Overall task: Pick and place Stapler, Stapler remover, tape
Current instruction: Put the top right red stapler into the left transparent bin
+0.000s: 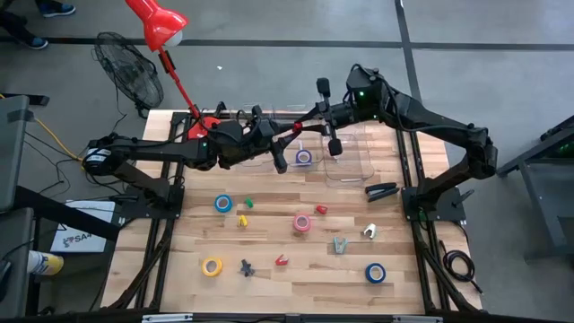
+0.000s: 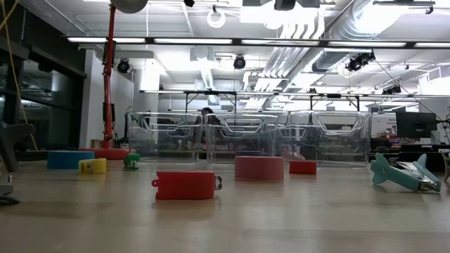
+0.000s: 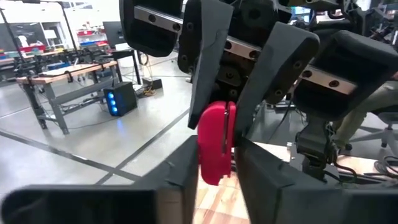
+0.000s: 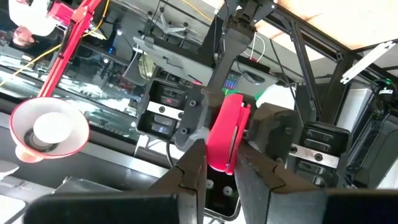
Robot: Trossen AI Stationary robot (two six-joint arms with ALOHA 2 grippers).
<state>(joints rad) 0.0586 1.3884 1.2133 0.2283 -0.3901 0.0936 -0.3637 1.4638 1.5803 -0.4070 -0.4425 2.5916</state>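
A red stapler is held in the air between both grippers, above the clear bins at the table's far side. My left gripper comes from the left and my right gripper from the right, each shut on the stapler. A purple tape roll lies in a bin. A black stapler lies on the table by the bins. Blue, pink, yellow and blue tape rolls lie flat on the table. Neither gripper shows in the low view. My left gripper pinches one end of the red stapler between its two fingers, coming level from the table's left. The stapler is lifted clear, and its other end sticks out toward the right gripper. My right gripper pinches the stapler's opposite end between its two fingers, coming from the table's right. The stapler is clear of the table and reaches on between the left gripper's fingers.
Small staple removers lie scattered: yellow, green, red, red, teal, white, dark. A red lamp stands with its base at the far left corner. A fan stands beyond the table.
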